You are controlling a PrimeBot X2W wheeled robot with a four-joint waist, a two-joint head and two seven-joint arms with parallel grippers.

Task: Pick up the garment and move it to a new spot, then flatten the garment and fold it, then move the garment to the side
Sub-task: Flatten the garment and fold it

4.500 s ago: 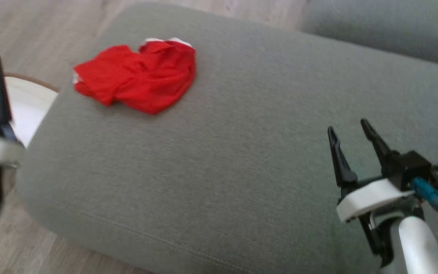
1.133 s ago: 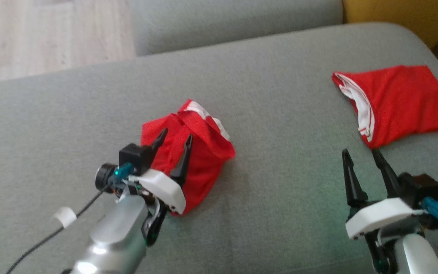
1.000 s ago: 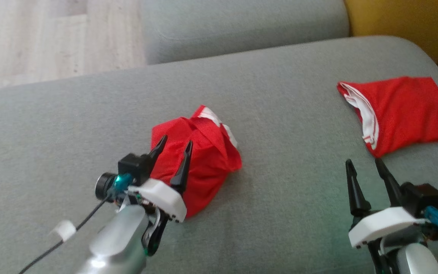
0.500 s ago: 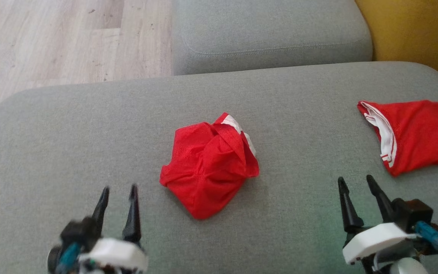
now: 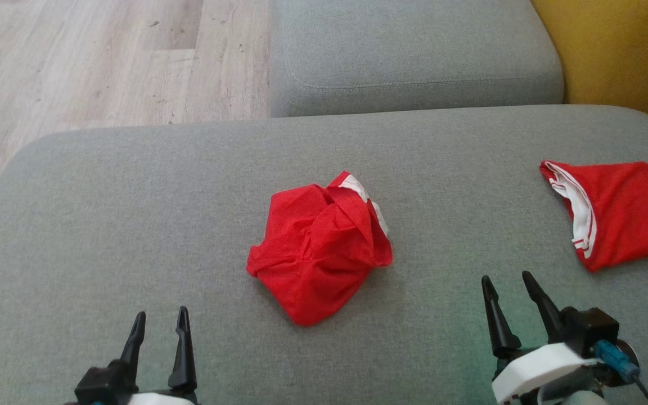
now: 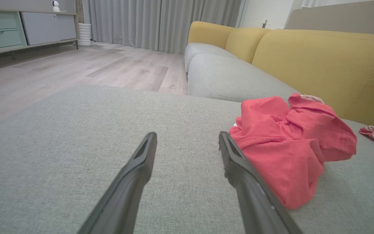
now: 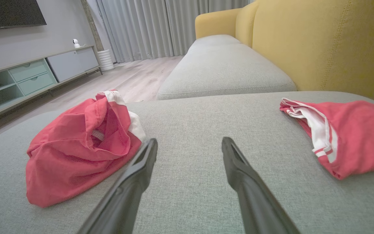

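Two red garments lie on the grey seat cushion, whose cloth is a coarse, even weave over a softly rounded shape. The crumpled garment, a thin fine-knit fabric with a white band at its upper fold, sits bunched in a rounded, creased heap near the cushion's middle. The flat garment, the same red with white striped trim, lies smoother at the right edge, well apart. The left end effector and the right end effector sit at the near side, each with its two tapered black fingers spread apart and empty, clear of both garments. Behind stands a mustard-yellow backrest, and a pale wood-plank floor lies to the left.
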